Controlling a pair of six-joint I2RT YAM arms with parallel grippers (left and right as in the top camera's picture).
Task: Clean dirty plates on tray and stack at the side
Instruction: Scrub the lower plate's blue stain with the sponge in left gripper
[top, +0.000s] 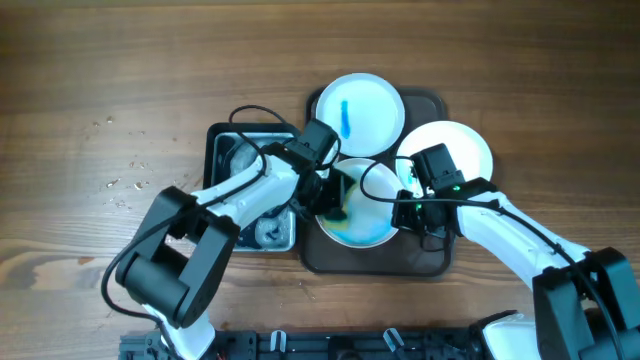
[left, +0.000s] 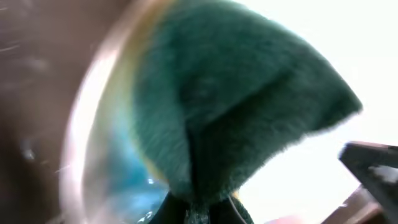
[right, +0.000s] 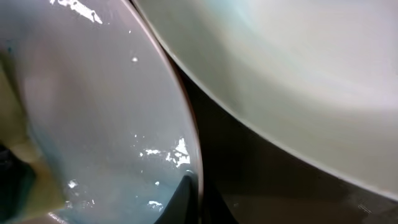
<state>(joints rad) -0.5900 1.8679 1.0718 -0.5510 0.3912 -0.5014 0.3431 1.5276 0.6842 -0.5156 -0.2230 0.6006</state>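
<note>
Overhead view of a wooden table (top: 120, 80) with a dark tray (top: 425, 262) holding three white plates; the smeared plate (top: 375, 228), wet with blue residue, lies at the front of the tray; a streaked plate (top: 360, 110) with one blue line sits behind it; a plate with a trace of blue sits at the right, its edge overlapping the smeared one.

My left gripper (top: 325, 195) has its jaws clenched on a green sponge (left: 236, 106), pressed onto the left half of the smeared plate; my right gripper (top: 412, 212) has its jaws nipped on that plate's right rim, one dark fingertip (right: 183, 193) showing on each side of the edge.

I judge the plate stiff, light and brittle; its glossy wet face looks slippery, so the rim is the only sound place to hold it, gripped firmly and kept low; the sponge is soft and folds under pressure, so it wants a deep pinch.

A dark bin (top: 228, 140) stands just left of the tray, its contents unclear.
</note>
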